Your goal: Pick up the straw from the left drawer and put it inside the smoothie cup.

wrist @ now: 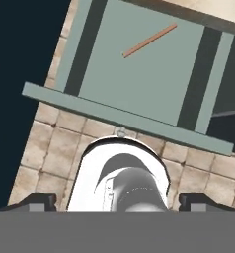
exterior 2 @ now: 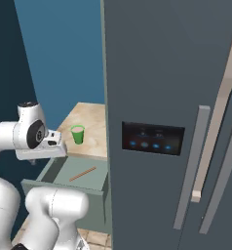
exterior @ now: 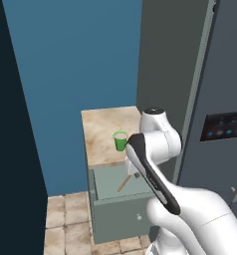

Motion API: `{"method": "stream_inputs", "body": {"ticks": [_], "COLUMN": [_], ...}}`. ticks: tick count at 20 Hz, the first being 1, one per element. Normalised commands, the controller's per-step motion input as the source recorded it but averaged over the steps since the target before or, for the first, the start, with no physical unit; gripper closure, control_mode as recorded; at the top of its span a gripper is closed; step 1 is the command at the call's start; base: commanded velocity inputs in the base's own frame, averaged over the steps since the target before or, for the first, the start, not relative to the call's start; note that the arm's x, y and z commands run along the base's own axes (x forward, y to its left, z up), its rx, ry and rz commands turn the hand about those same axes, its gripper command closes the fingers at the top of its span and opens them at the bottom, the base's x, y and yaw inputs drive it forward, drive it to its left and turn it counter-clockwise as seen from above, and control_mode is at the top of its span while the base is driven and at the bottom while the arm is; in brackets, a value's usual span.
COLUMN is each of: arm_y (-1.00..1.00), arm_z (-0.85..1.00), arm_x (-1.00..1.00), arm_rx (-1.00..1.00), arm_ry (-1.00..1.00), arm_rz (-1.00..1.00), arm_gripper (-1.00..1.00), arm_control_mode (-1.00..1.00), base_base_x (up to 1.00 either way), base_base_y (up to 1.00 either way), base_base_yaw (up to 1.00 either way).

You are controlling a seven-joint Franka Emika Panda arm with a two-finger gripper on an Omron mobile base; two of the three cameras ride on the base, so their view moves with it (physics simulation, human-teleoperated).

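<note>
Hand view looks down into the left drawer (wrist: 139, 74), which is pulled out over the tiled floor (wrist: 50, 143); the straw (wrist: 150, 40) lies flat on the drawer's bottom, slanted, toward the back of the drawer and touching neither side wall. The two fingers (wrist: 38, 201) stand wide apart at the bottom corners of that view, with nothing between them, and they hang well above the drawer. From the left base view, the straw (exterior: 124, 183) rests inside the open drawer (exterior: 118, 211), just below the front edge of the marbled surface (exterior: 103, 127). The smoothie cup (exterior: 120, 141) stands upright on that surface, behind the drawer and apart from the straw. The right base view shows the same: the cup (exterior 2: 78, 134) on the surface (exterior 2: 91, 122) beyond the drawer (exterior 2: 64, 188), the straw (exterior 2: 83, 173) lying in the drawer, and a tall grey fridge (exterior 2: 171, 97) right beside the drawer.
</note>
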Motion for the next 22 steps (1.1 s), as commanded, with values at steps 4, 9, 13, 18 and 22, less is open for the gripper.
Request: {"method": "stream_inputs", "body": {"ticks": [4,9,13,18,22], "arm_y": [0.01,0.04,0.02,0.03,0.00], "arm_z": [-0.53,-0.56,-0.56,-0.61,-0.46], "arm_x": [0.43,0.48,0.48,0.25,0.16], "arm_rx": [0.00,0.00,0.00,0.00,0.03], "arm_ry": [0.19,0.17,0.15,0.09,0.01], "arm_rz": [0.07,0.05,0.00,0.00,0.00], "arm_gripper": [-1.00,-1.00,-1.00,-1.00,-1.00], "arm_control_mode": [-1.00,-1.00,-1.00,-1.00,-1.00], "base_base_x": [0.00,0.00,0.00,0.00,0.00], "base_base_y": [0.00,0.00,0.00,0.00,0.00], "base_base_yaw": [0.00,0.00,0.00,0.00,0.00]}}
